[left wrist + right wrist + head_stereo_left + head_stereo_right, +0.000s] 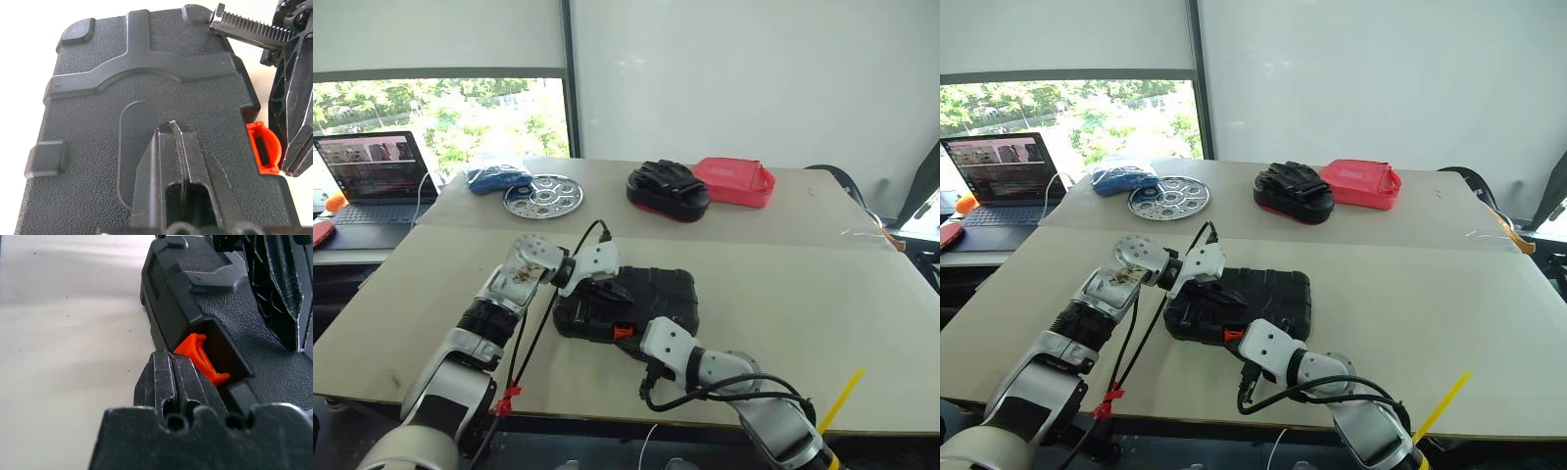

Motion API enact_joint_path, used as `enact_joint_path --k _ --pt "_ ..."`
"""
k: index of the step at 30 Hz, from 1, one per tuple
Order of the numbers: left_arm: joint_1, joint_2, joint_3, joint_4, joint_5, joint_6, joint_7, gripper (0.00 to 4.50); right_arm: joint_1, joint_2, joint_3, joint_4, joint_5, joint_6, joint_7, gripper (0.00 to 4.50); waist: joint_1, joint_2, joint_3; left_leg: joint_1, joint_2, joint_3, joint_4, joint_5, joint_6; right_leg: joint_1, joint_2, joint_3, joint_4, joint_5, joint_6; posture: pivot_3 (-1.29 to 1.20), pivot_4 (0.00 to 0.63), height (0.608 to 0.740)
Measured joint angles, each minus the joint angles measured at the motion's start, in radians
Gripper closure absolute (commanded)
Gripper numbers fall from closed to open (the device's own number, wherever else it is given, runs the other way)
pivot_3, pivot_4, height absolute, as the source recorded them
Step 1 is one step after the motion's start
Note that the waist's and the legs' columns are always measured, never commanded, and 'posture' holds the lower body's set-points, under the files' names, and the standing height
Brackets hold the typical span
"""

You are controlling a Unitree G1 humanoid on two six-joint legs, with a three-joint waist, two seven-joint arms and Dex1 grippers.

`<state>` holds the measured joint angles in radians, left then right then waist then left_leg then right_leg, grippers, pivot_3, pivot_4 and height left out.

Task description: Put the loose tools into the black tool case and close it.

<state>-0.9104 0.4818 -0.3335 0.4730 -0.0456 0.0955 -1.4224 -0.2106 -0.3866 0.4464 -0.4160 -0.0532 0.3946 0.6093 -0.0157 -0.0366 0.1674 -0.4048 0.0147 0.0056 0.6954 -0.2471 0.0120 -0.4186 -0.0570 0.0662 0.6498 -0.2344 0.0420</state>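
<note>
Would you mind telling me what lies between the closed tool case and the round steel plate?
Tabletop, and my left gripper with its black cable, seen in the left eye view, between the tool case and the steel plate.

tool case [146, 98]: black plastic, matt, pebbled grain; raised ribs smoother
latch [203, 357]: orange plastic, smooth, slight sheen
left gripper fingers [166, 166]: black, matt, scuffed
table [783, 294]: pale, smooth, matt
perforated plate [542, 195]: bright metal, glossy
pouch [736, 180]: red, smooth
</note>
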Motion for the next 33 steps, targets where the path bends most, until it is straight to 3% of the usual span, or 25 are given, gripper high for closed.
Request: enact_joint_path --k 22,33 --pt "0.013 -0.007 -0.001 0.007 0.005 -0.016 0.001 4.50 0.024 0.005 0.016 0.046 -0.085 -0.091 -0.026 4.45 0.002 0.000 -0.003 0.002 0.000 0.000 0.000 0.000 0.000 0.003 0.000 0.000 0.000 0.000 0.000 0.00 0.150 0.740" --pt "0.031 -0.005 -0.001 -0.010 0.005 -0.005 -0.001 4.50 0.023 0.012 0.018 0.113 -0.151 -0.152 -0.067 4.45 0.005 0.000 -0.003 0.013 0.000 -0.001 -0.001 0.000 0.000 0.016 0.000 -0.001 -0.003 -0.004 0.007 0.00 0.150 0.740"
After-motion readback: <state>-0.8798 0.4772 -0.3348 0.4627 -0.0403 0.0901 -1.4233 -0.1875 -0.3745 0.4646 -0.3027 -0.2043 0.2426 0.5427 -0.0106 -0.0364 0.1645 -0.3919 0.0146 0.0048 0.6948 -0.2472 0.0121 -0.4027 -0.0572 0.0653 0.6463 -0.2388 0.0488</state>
